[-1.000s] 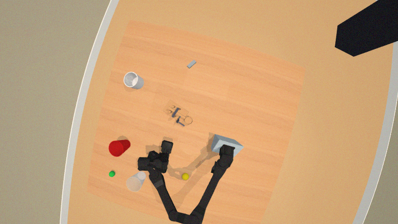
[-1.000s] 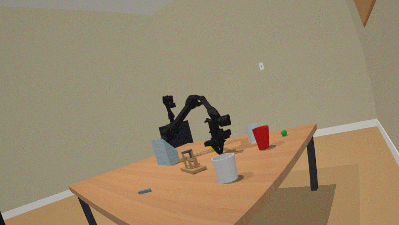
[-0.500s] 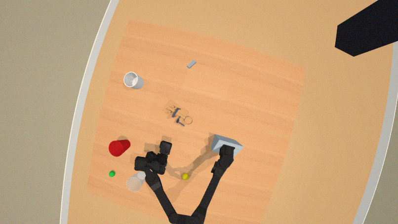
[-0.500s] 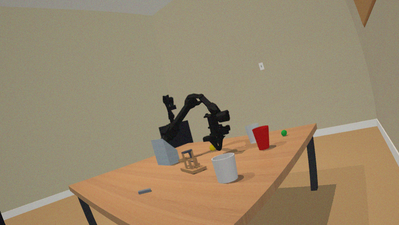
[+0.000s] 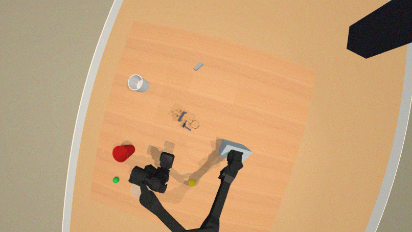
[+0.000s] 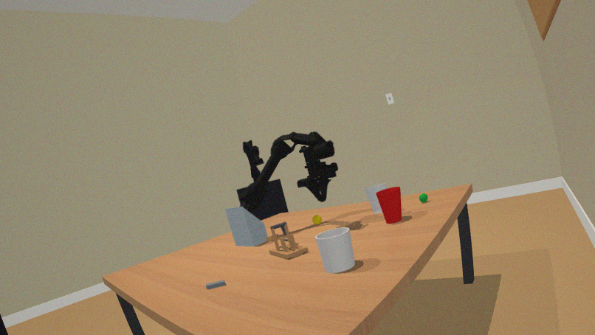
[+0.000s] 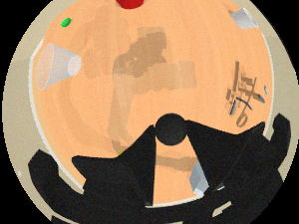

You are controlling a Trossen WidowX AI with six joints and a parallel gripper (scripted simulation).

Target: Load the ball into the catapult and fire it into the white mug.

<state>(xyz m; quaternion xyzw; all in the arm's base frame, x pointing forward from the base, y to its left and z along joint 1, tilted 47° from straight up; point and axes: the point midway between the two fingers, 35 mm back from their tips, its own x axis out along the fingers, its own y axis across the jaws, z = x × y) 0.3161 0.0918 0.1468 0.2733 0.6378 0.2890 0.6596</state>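
Note:
My gripper (image 7: 170,133) (image 6: 320,195) (image 5: 166,160) is shut on a small black ball (image 7: 170,125) and holds it well above the table, between the red cup and the yellow ball. The ball is hidden under the gripper in the overhead view. The small wooden catapult (image 5: 184,119) (image 6: 285,243) (image 7: 244,96) stands mid-table, away from the gripper. The white mug (image 5: 137,83) (image 6: 335,249) (image 7: 243,18) stands upright beyond the catapult.
A red cup (image 5: 123,153) (image 6: 390,204) and a pale cup (image 6: 372,194) (image 7: 57,65) stand near the gripper. A green ball (image 5: 115,180) (image 6: 423,198), a yellow ball (image 5: 191,182) (image 6: 317,219), a grey wedge (image 5: 227,147) (image 6: 245,226) and a small grey block (image 5: 198,66) (image 6: 215,284) lie on the table.

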